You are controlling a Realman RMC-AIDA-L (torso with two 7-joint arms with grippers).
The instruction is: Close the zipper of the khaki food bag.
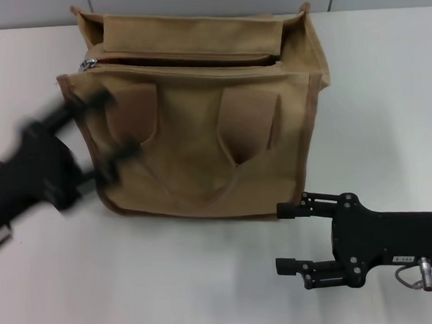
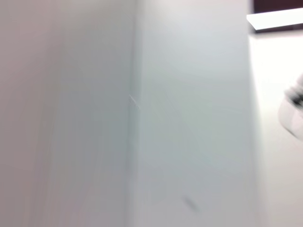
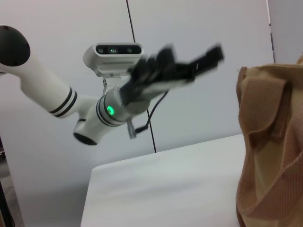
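The khaki food bag (image 1: 199, 126) stands upright on the white table, its two handles hanging down the front face. The zipper (image 1: 195, 60) runs along the top panel and shows a dark gap; its silver pull (image 1: 89, 64) sits at the bag's left end. My left gripper (image 1: 115, 128) is blurred with motion, open, at the bag's left front edge below the pull. It also shows open in the right wrist view (image 3: 199, 56), raised beside the bag (image 3: 270, 142). My right gripper (image 1: 285, 238) is open and empty, low on the table by the bag's front right corner.
The white table (image 1: 208, 280) spreads out in front of the bag and to its right. A pale wall (image 2: 142, 118) fills the left wrist view, which shows neither bag nor fingers.
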